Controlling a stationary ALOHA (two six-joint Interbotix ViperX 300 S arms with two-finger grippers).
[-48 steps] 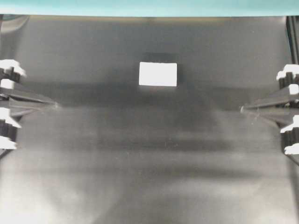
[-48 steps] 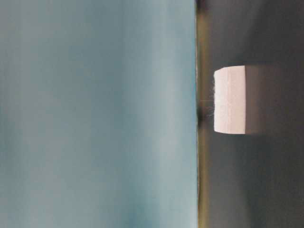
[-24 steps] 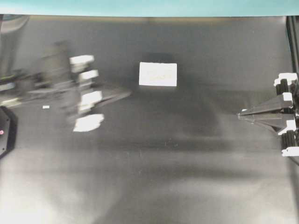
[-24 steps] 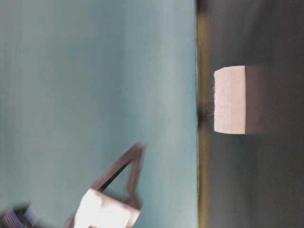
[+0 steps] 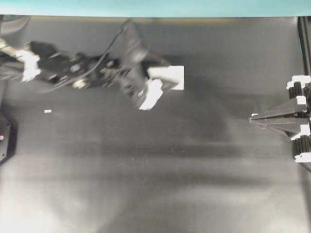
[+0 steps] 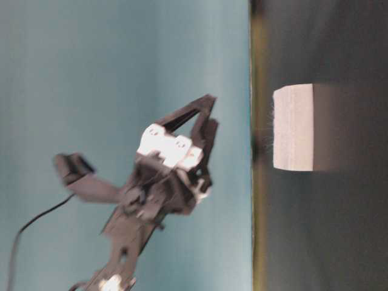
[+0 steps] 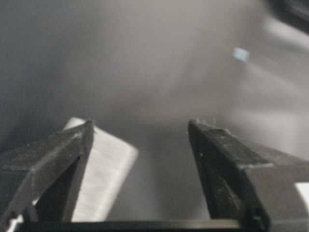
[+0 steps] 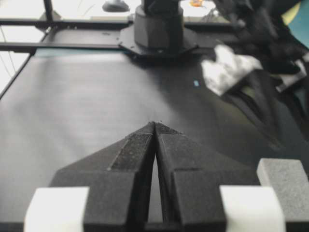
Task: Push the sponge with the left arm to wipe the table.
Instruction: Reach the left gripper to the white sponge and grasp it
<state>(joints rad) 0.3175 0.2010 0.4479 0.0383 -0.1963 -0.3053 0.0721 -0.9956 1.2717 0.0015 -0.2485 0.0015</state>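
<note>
The white sponge (image 5: 174,77) lies on the dark table (image 5: 155,170), towards the far middle. My left arm reaches in from the left, blurred, and its gripper (image 5: 156,74) hangs over the sponge's left end. The table-level view shows that left gripper (image 6: 211,113) still off the surface, apart from the sponge (image 6: 293,127). Its jaws stand open in the left wrist view (image 7: 140,124); the sponge (image 7: 108,169) shows below, partly behind the left finger (image 7: 72,145), with nothing held. My right gripper (image 5: 252,118) rests shut at the right edge, its closed tips (image 8: 155,124) empty.
A teal strip (image 5: 155,7) runs along the table's far edge. A tiny white speck (image 5: 47,111) lies at the left. The left arm's base (image 8: 158,26) stands across the table from the right gripper.
The left arm has swung in from the left edge to above the sponge, and its jaws have opened. The sponge and the right gripper have stayed put.
</note>
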